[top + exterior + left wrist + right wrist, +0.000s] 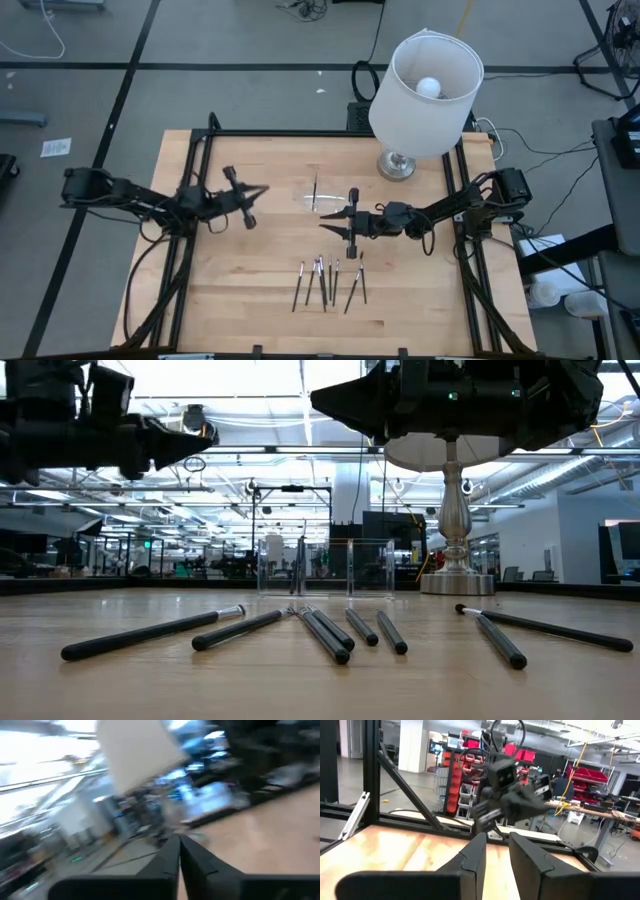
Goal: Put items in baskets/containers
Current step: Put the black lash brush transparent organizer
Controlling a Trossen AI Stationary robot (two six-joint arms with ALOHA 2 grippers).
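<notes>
Several thin dark sticks (325,282) with pale ends lie flat in a loose row on the near middle of the table, and show close up in the low view (330,632). The clear tray (322,198) stands beyond them (325,567); one stick (315,190) lies in it. My right gripper (323,224) hovers just right of the tray, above the table, pointing left, its fingers (496,842) open by a narrow gap and empty. My left gripper (262,190) hovers left of the tray, pointing right, shut (178,851) with nothing seen in it.
A white lampshade on a silvery lamp base (397,166) stands at the far right of the table, close behind my right arm. A black frame (300,133) runs along the table's far and side edges. Bare wood lies at the near left (220,290).
</notes>
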